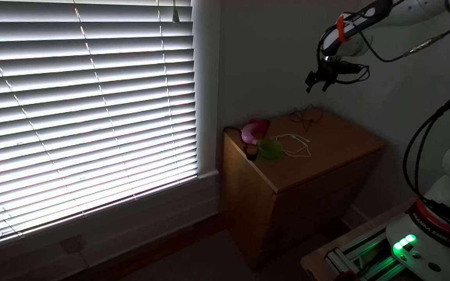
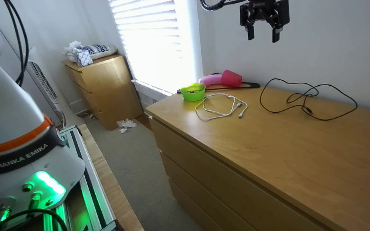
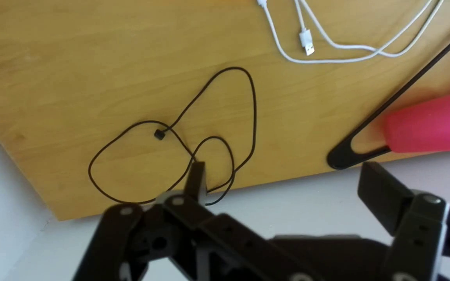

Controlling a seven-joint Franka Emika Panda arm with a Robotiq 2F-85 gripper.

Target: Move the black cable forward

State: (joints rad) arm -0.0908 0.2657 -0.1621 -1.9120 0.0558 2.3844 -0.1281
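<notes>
In the wrist view, the Robotiq gripper (image 3: 283, 173) spans the lower frame, its fingers set wide apart and grasping nothing. Beyond it, left of center, the black cable (image 3: 192, 157) lies in loose loops on the dresser top (image 3: 72, 70) (one fingertip overlaps it in projection only; in both exterior views the gripper hangs well above). Farther off, at upper right, lies the white USB cable (image 3: 377, 51); in an exterior view, the green bowl (image 2: 194, 96) stands just beside it.
</notes>
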